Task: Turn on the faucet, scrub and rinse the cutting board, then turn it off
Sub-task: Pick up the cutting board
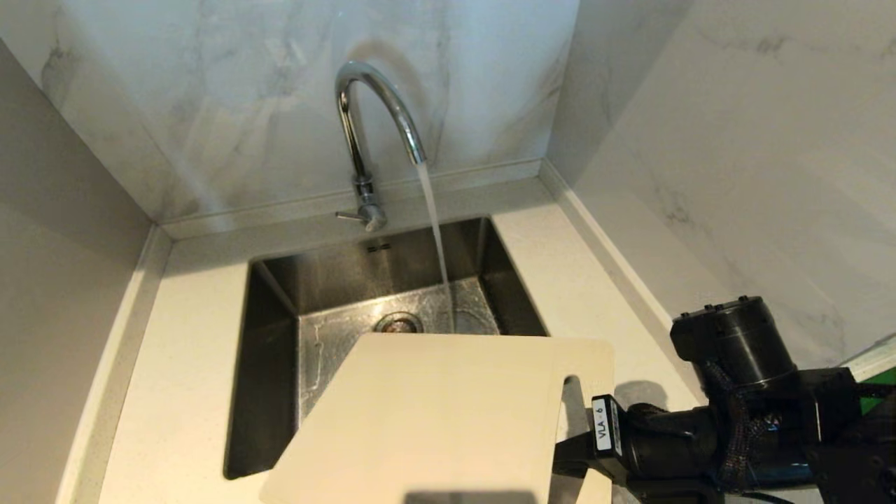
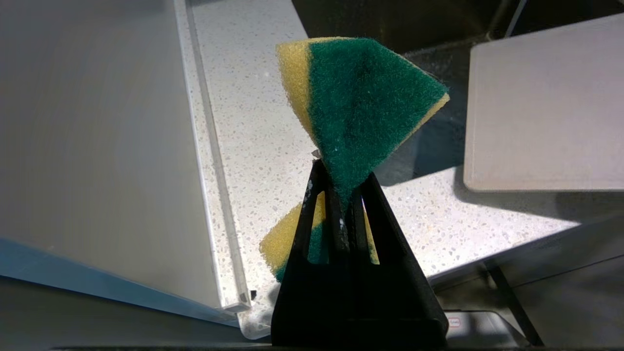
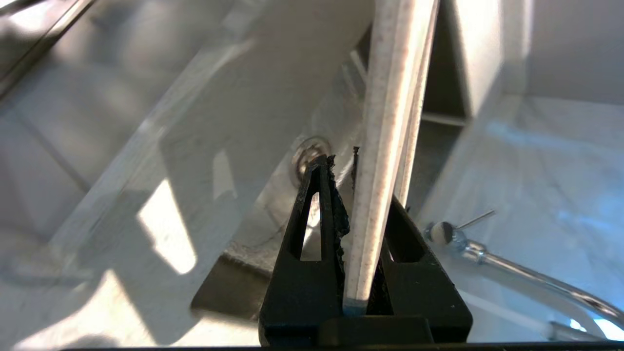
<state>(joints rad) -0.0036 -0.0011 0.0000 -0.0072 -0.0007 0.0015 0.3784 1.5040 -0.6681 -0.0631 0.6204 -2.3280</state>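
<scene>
While the faucet [image 1: 371,105] runs, right pincer [image 3: 358,195] clamps cutting board [image 1: 434,420], hiding sink's [image 1: 266,392] front; left pincer [image 2: 339,195] pinches sponge [image 2: 360,107].

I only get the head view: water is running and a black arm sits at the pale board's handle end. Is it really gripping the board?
Observer: Yes. In the right wrist view the right gripper has its fingers clamped on the edge of the cutting board.
Operator: And the other arm? I see none.
Observer: The left gripper is shut on a green and yellow sponge.
Operator: Where is it?
Observer: Over the speckled countertop, not touching the board.
</scene>
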